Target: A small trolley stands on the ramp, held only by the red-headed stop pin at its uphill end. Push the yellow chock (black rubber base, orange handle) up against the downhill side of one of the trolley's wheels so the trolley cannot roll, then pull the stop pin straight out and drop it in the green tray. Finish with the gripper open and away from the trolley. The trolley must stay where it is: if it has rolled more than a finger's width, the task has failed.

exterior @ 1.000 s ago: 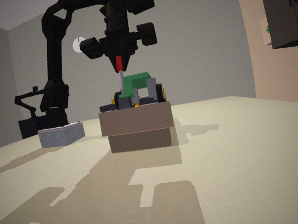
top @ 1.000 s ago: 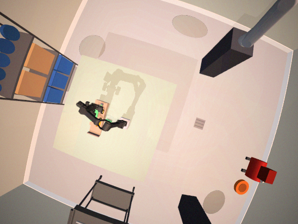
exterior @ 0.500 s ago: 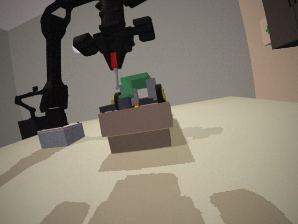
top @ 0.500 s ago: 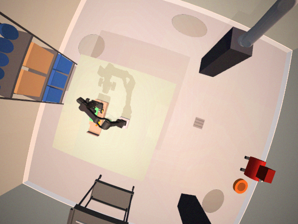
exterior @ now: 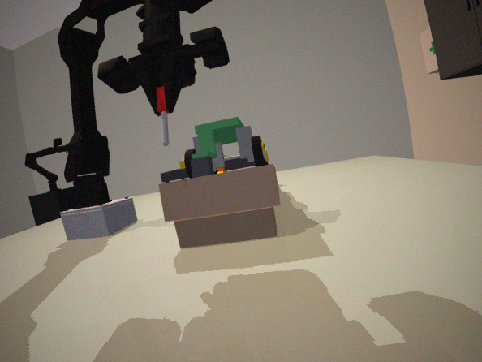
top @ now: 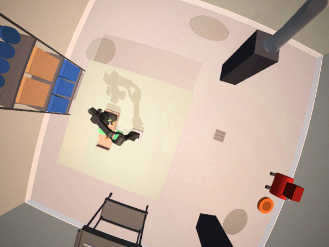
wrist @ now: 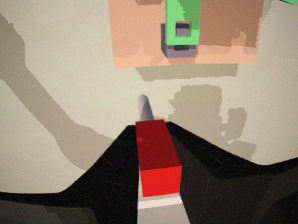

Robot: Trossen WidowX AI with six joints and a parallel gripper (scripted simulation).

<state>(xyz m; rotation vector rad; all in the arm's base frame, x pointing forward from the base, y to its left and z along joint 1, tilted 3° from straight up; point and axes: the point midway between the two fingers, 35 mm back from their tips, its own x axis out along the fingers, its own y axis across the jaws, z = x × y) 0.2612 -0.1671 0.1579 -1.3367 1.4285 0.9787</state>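
Beside the ramp (top: pixel 104 142) (exterior: pixel 221 196) (wrist: pixel 131 47), on the arm-base side, the top view shows a green patch that I judge to be the green tray; the trolley (top: pixel 102 131) (exterior: pixel 221 123) (wrist: pixel 183 9) stands on the ramp. In the exterior view, I have the jaws clamped on the head of the stop pin (exterior: pixel 161 99) (wrist: pixel 158 150), its shaft pointing down, raised above the ramp and free of the trolley. In the wrist view, the pin tip lies just outside the ramp's end edge. Next, I should carry it around the ramp to the tray; crossing low risks striking the trolley.
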